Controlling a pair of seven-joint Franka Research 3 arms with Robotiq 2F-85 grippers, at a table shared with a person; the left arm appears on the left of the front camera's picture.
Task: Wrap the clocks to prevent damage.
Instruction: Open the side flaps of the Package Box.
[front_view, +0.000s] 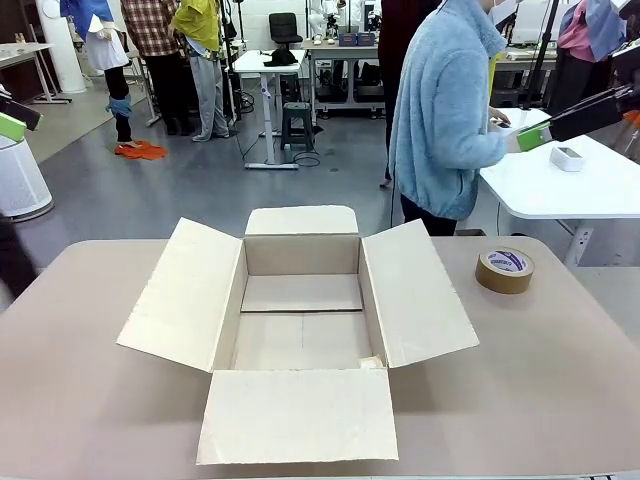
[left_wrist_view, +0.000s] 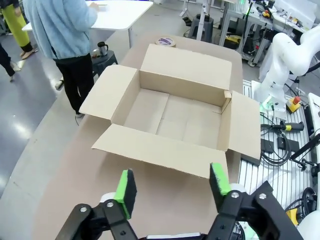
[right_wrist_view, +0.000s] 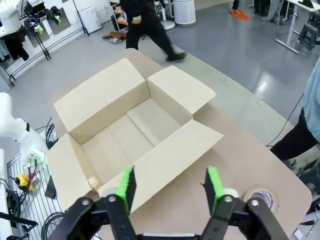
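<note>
A beige table (front_view: 560, 380) in a busy workshop is taken up by an open cardboard box (front_view: 300, 255) with its four flaps spread. A roll of brown tape (front_view: 504, 270) is seen near the box's right flap. The left gripper (left_wrist_view: 171, 182) is held off the box's left side and the right gripper (right_wrist_view: 171, 182) off its right side, both with jaws wide apart and nothing between them. Where the clocks are cannot be told.
</note>
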